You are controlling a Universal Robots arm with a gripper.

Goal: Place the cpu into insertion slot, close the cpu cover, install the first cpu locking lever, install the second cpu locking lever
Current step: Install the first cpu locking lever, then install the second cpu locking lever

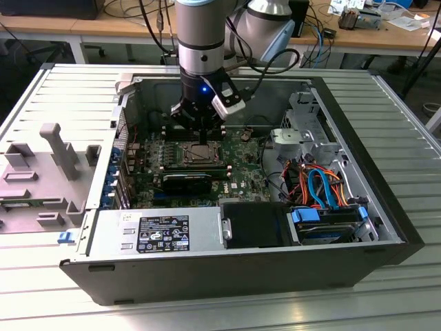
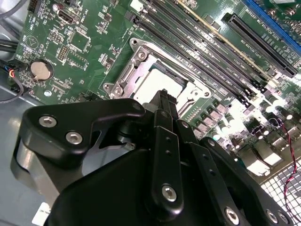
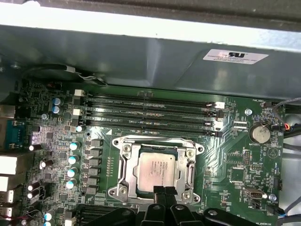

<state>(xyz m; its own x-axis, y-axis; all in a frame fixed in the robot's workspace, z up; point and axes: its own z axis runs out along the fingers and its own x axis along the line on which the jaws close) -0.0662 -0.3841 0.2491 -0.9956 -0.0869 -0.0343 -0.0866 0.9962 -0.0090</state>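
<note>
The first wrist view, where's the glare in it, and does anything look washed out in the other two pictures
In the first wrist view, a bright band runs along the case's metal edge, and the chip stays evenly lit. In the second wrist view, the chip glares nearly white, and the black gripper is in shade. In the exterior view, light is even, with the circuit board dim inside the case.

A ribbed, pale metal tabletop (image 1: 386, 296) spread under the scene in the exterior view. Behind it ran a long wooden desk (image 1: 83, 27) littered with cables and small items. A grey moulded fixture (image 1: 41, 172) sat toward the exterior view's left.
</note>
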